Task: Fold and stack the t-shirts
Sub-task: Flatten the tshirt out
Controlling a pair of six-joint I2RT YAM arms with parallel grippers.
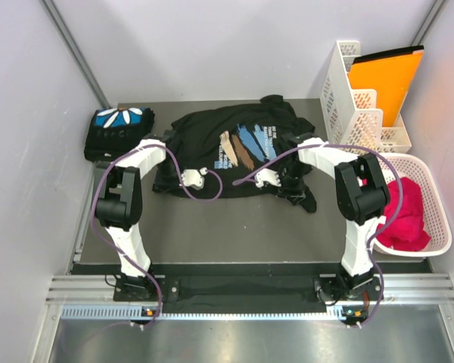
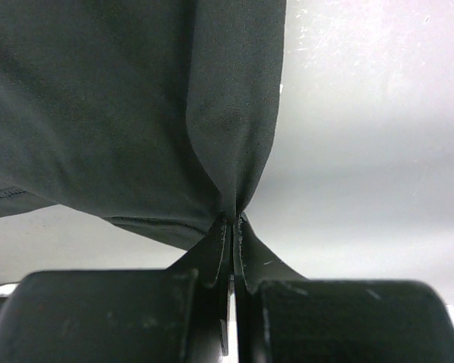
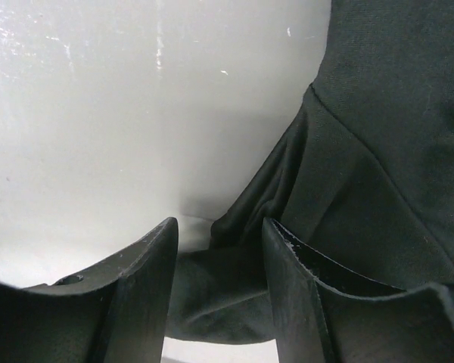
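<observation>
Left pincer (image 2: 232, 220) pinches the brush-stroke shirt (image 1: 234, 147), right pincer (image 3: 219, 224) spread; folded shirt (image 1: 119, 132) at ten o'clock, basket (image 1: 437, 198) at three

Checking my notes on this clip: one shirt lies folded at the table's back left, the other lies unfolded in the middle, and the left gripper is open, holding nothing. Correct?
Not quite: the left gripper is shut, pinching a fold of the unfolded shirt, as the left wrist view shows. The rest stands: the folded shirt is at the back left.
</observation>
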